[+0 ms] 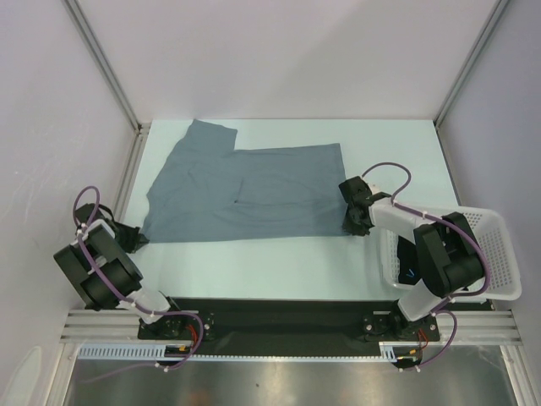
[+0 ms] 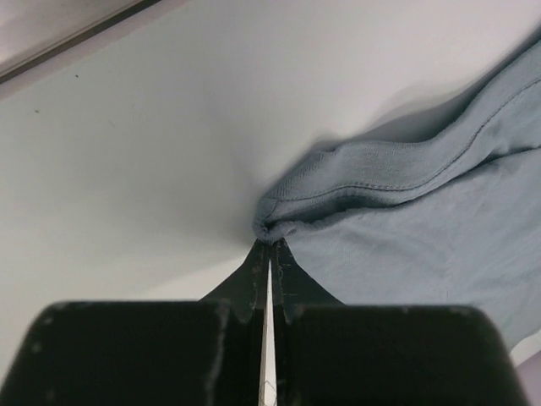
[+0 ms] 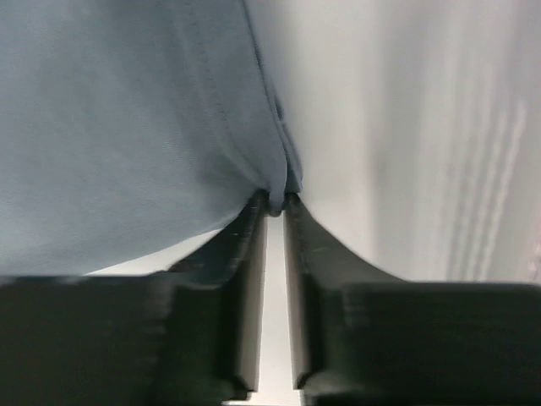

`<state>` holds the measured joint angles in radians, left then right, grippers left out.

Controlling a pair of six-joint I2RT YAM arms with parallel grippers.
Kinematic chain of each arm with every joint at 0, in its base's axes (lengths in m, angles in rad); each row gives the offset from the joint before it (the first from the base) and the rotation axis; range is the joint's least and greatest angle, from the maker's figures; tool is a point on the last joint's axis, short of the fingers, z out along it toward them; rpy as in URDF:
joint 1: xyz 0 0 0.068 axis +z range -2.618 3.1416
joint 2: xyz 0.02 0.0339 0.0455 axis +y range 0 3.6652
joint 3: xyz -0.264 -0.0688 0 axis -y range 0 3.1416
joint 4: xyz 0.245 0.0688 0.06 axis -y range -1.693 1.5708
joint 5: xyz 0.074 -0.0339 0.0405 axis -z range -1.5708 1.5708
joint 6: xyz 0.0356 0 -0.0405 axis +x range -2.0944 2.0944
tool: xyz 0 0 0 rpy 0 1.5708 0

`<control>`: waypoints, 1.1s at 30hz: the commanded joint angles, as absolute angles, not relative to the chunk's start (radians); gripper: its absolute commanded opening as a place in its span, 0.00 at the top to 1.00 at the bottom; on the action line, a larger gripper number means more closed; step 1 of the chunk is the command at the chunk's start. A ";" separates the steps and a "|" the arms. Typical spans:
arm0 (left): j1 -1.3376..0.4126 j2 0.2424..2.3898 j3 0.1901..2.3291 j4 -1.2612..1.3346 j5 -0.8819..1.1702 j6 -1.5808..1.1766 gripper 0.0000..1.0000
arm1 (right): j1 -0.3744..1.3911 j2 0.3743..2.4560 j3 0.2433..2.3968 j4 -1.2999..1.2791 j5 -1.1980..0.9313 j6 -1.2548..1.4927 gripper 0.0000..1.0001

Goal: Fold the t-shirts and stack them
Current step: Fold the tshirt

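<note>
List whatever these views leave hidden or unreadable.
Basket contents: top view, right arm covers most of the inside.
T-shirt front or back: top view, too small to tell; wrist views show only pinched hems.
Left gripper fingertips: top view, too small and dark to read.

The right arm (image 1: pixel 444 249) hides much of the basket (image 1: pixel 500 254). The shirt (image 3: pixel 127 110) is blurred in the right wrist view, running off top and left; the left wrist view cuts it off at right.
</note>
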<state>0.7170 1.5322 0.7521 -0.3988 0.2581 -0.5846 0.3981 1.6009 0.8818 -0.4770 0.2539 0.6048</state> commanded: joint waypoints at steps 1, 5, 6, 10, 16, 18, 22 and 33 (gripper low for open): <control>0.727 1.559 0.775 -0.409 0.221 -0.565 1.00 | 0.390 1.634 0.845 -0.472 0.310 0.578 0.86; 0.727 1.551 0.781 -0.451 0.198 -0.549 1.00 | 0.390 1.623 0.842 -0.495 0.307 0.583 1.00; 0.729 1.540 0.781 -0.460 0.190 -0.545 1.00 | 0.391 1.617 0.838 -0.506 0.305 0.591 1.00; 0.732 1.494 0.772 -0.495 0.134 -0.522 1.00 | 0.405 1.550 0.798 -0.549 0.291 0.617 1.00; 0.750 1.422 0.742 -0.537 0.071 -0.512 1.00 | 0.428 1.474 0.735 -0.604 0.279 0.634 1.00; 0.752 1.416 0.735 -0.540 0.075 -0.511 1.00 | 0.431 1.450 0.732 -0.627 0.279 0.635 1.00; 0.752 1.405 0.719 -0.560 0.080 -0.515 1.00 | 0.433 1.414 0.733 -0.660 0.264 0.618 1.00; 0.750 1.279 0.768 -0.610 0.046 -0.545 0.36 | 0.422 1.405 0.952 -0.689 0.161 0.459 0.31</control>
<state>0.7403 1.2896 0.7242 -0.5907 0.0612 -0.5262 0.4297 1.4033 0.8253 -0.6548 0.1616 0.5259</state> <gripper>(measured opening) 0.627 0.659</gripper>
